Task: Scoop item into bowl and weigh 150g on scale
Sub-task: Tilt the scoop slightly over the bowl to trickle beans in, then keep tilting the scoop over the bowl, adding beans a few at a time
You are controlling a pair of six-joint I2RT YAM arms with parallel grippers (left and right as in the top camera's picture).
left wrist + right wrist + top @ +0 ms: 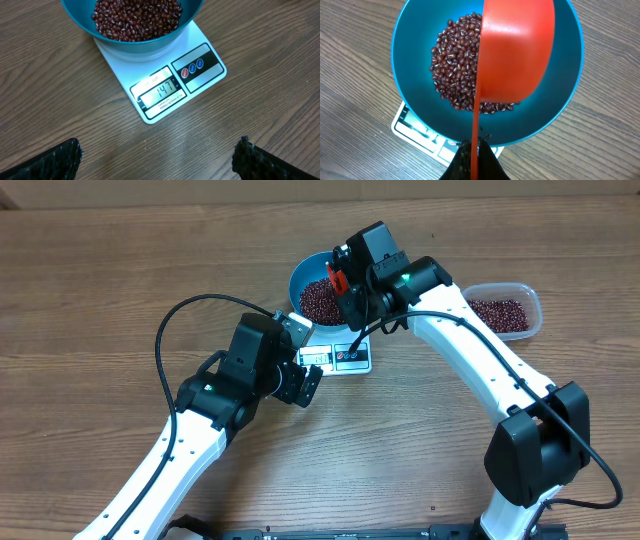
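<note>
While the right gripper (474, 162) holds an orange-red scoop (515, 50) by its handle, jaws closed tight on it, the scoop hangs tipped onto its side over the blue bowl (410, 60). The bowl sits on the white scale (202, 42), which rests on the wooden worktop (100, 280). A heap of dark red-brown beans (455, 75) covers the bowl's bottom. The right wrist view shows only the scoop's outer shell, so it cannot be told whether any beans are inside it. The left gripper (303, 383) hovers just in front of the scale with its jaws wide apart and nothing between them. Its camera looks down on the display (161, 90), which appears to read 147. Well apart from the scale, a clear container (535, 305) holds more beans.

The step in hand looks like the final topping-up, since the reading is just short of the target. The next move calls for a very small addition: a slight further tilt or light shake of the scoop so that a few beans drop at a time, with a pause for the display to settle. If the scoop is empty, it would need a scant refill from the container. Overshoot is the risk, because a full tip would likely carry the reading past the mark.
</note>
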